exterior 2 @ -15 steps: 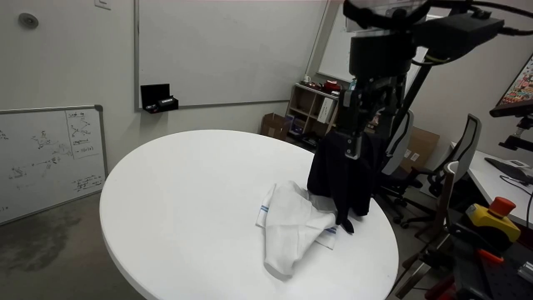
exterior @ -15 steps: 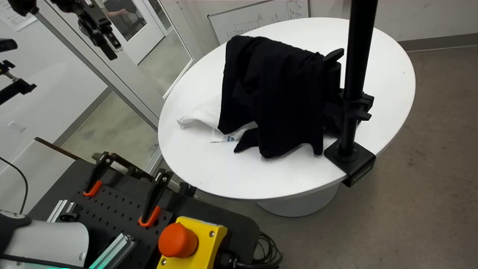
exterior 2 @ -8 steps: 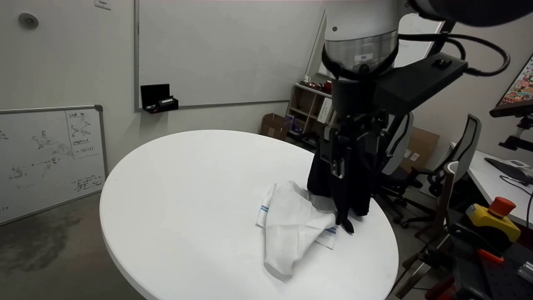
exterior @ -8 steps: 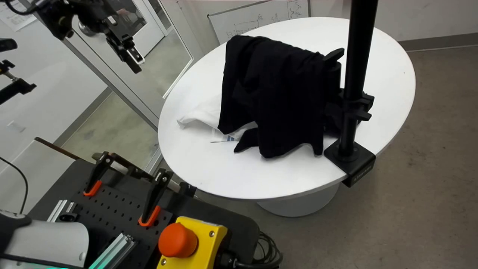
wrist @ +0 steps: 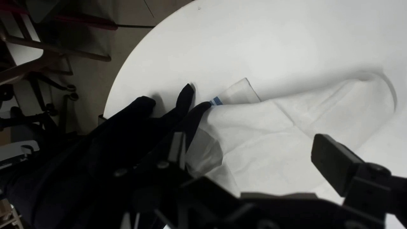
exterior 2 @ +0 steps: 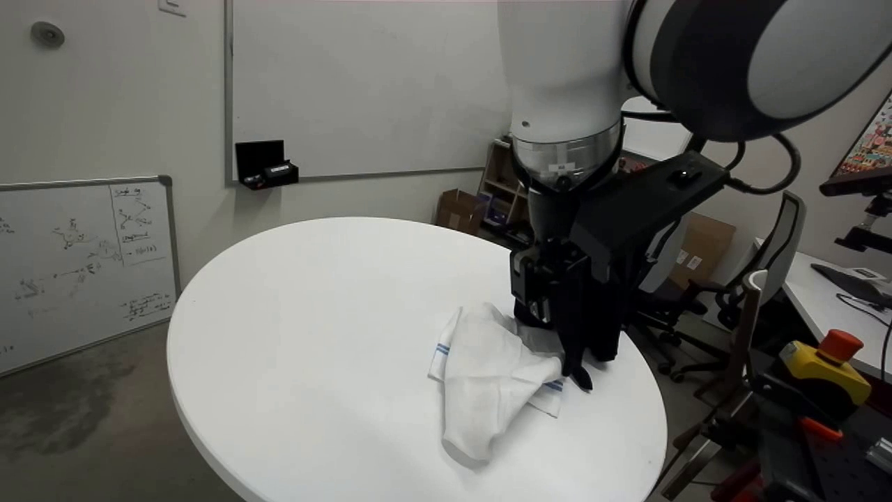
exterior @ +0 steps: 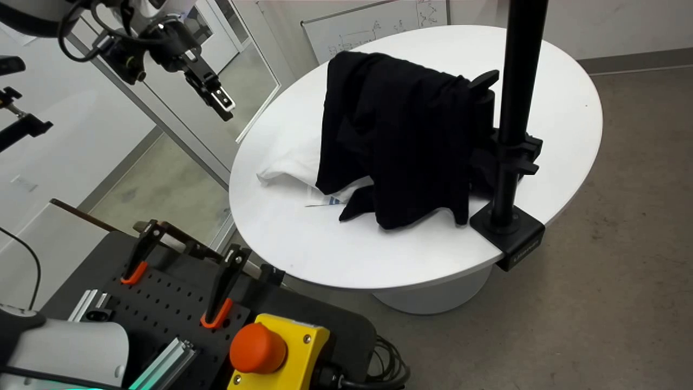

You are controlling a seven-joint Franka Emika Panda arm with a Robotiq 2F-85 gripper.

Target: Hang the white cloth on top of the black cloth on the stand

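Observation:
The white cloth (exterior 2: 488, 390) lies crumpled on the round table, its blue stripes showing at the edges. In an exterior view it shows partly (exterior: 289, 165) behind the black cloth. The black cloth (exterior: 406, 141) hangs draped over the stand's arm, its lower tips near the tabletop and beside the white cloth. The stand (exterior: 514, 92) is a black pole clamped at the table edge. My gripper (wrist: 251, 152) is open and empty above the white cloth. In the wrist view one finger overlaps the black cloth (wrist: 95, 165) and the other overlaps the white cloth (wrist: 270, 140).
The round white table (exterior 2: 313, 362) bears the cloths and stand. A black cart (exterior: 178, 292) with orange-tipped clamps and a yellow box with a red button (exterior: 260, 346) stands beside it. Office chairs (exterior 2: 759, 244) and a whiteboard (exterior 2: 83, 265) stand around.
My arm and gripper have moved lower and toward the table and the white cloth. The cloths and stand have not moved.

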